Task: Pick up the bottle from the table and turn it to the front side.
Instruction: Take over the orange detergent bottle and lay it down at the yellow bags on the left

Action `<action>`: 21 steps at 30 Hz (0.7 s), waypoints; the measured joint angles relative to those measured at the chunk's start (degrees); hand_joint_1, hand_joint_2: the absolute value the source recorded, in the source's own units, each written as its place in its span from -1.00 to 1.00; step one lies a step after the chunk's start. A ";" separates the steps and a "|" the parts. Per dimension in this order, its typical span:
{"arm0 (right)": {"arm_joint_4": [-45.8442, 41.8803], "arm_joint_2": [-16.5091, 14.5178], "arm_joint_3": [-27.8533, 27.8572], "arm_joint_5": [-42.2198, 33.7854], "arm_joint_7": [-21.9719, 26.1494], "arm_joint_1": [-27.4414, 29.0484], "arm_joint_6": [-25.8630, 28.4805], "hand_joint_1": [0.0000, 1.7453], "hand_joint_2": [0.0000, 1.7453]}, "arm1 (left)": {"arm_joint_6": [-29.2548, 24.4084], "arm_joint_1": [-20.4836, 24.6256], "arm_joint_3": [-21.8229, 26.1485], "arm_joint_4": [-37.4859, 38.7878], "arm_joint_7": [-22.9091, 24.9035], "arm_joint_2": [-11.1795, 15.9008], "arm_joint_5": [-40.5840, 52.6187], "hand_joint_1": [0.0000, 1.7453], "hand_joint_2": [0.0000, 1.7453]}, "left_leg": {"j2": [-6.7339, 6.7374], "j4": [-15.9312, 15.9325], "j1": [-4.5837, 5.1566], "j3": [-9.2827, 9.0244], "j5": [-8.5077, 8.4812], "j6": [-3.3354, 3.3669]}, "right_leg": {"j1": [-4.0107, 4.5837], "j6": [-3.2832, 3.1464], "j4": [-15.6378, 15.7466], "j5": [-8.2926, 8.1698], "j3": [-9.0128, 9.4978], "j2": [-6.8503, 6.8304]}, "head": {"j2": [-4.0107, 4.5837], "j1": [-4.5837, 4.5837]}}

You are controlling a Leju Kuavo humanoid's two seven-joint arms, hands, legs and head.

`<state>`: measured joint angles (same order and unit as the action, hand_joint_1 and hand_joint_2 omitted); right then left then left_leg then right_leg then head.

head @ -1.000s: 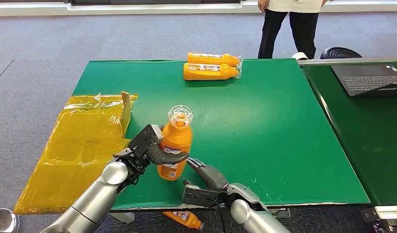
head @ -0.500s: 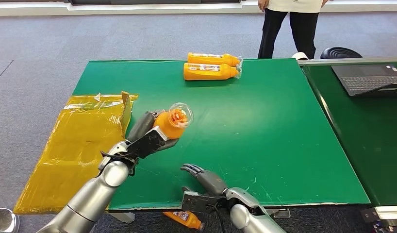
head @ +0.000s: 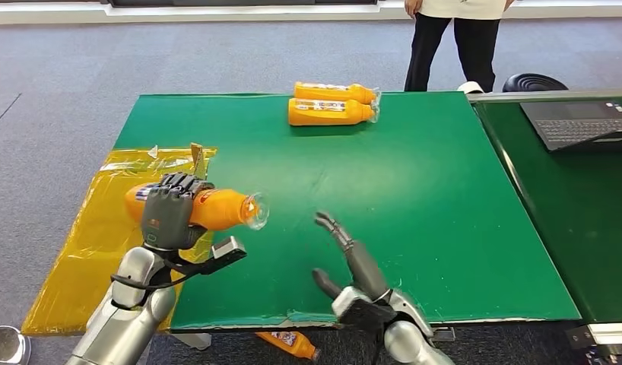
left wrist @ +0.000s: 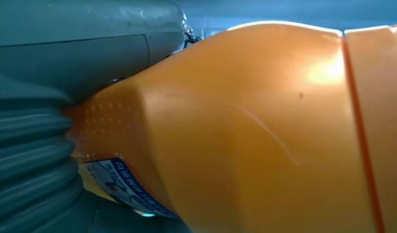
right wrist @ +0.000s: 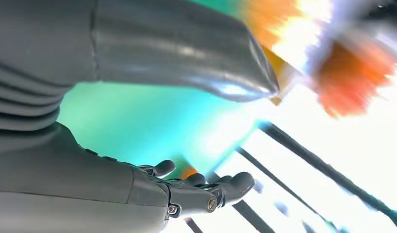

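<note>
Left hand (head: 169,217) grips the orange bottle (head: 217,209) sideways at lower left of the frame, above the table (head: 445,213) edge, cap toward the empty, spread-fingered right hand (head: 353,262), likely mid-turn.

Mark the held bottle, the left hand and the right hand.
held bottle (head: 220,208), head view, on its orange shoulder.
left hand (head: 168,216), head view, on the back of the hand.
right hand (head: 352,257), head view, on the palm.

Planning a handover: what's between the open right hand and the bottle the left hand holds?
Head view: only bare green table between the right hand and the bottle gripped by the left hand.
</note>
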<state>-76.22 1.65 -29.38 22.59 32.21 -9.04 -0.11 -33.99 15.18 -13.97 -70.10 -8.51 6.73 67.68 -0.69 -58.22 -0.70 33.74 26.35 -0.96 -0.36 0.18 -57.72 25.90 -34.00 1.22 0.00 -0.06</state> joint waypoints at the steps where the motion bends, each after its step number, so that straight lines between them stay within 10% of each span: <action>1: -3.24 0.05 1.32 -2.30 0.71 0.45 -0.77 -1.00 1.00 | -1.22 -0.83 1.02 -0.02 0.84 0.05 2.46 1.00 1.00 | 0.00 0.00 0.00 0.01 0.00 0.00 | 0.00 0.00 0.00 0.01 -0.01 0.00 | 0.00 0.00; 21: -19.63 0.07 7.30 -6.62 5.25 4.53 -3.36 -1.00 1.00 | -4.95 -8.82 11.29 -0.81 4.85 -0.77 16.89 1.00 1.00 | 0.01 0.01 0.00 -0.01 -0.01 -0.01 | 0.02 -0.01 0.01 -0.01 0.01 -0.01 | 0.00 -0.01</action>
<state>-95.84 1.72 -22.08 15.97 37.46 -4.51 -3.47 -38.94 6.36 -2.68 -70.91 -3.67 5.96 84.57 -0.68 -58.20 -0.70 33.73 26.35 -0.97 -0.34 0.17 -57.72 25.89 -33.99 1.20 0.00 -0.07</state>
